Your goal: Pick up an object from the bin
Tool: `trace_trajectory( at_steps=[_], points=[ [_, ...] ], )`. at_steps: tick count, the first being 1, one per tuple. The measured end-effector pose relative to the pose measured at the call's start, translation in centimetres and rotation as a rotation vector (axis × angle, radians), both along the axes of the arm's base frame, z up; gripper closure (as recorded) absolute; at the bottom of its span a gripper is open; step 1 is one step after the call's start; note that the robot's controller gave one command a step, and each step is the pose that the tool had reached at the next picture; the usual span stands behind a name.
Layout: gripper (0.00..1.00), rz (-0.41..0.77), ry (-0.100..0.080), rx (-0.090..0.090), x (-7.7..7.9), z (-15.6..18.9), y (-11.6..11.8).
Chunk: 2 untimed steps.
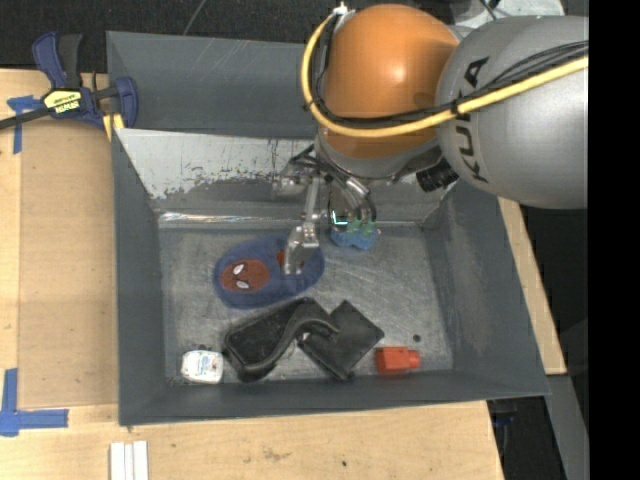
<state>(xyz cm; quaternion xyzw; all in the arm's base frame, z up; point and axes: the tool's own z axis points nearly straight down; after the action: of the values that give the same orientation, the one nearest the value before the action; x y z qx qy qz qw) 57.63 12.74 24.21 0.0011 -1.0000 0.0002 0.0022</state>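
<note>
Orange wrist cover (390, 68) sits on top of everything - the arm comes in from 3 o'clock and tips the wrist straight down over the bin's (140, 298) 12 o'clock half. Gripper (325, 226) has its jaws spread apart, nothing between them. One fingertip (300, 240) is at the 2 o'clock edge of the blue Spider-Man cloth (255, 273), just left of centre - the other is beside a small teal thing (360, 236). Black pouches (300, 338) at 6, red block (397, 360) at 5, white tag (203, 366) at 7.

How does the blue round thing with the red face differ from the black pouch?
The blue round soft piece with a red mask face is smaller, flat and mid-bin; the black folded pouch is larger, rumpled and nearer the front wall. Both lie on the bin floor.
</note>
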Motion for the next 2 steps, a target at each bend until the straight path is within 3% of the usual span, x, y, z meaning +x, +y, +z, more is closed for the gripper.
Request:
trace_trajectory(
  at_steps=[1,2],
  points=[
    [0.00,-0.238,-0.010,0.002,2.16,-15.53,0.33],
    [1.00,-0.238,-0.010,0.003,2.16,-15.58,0.40]
  ],
)
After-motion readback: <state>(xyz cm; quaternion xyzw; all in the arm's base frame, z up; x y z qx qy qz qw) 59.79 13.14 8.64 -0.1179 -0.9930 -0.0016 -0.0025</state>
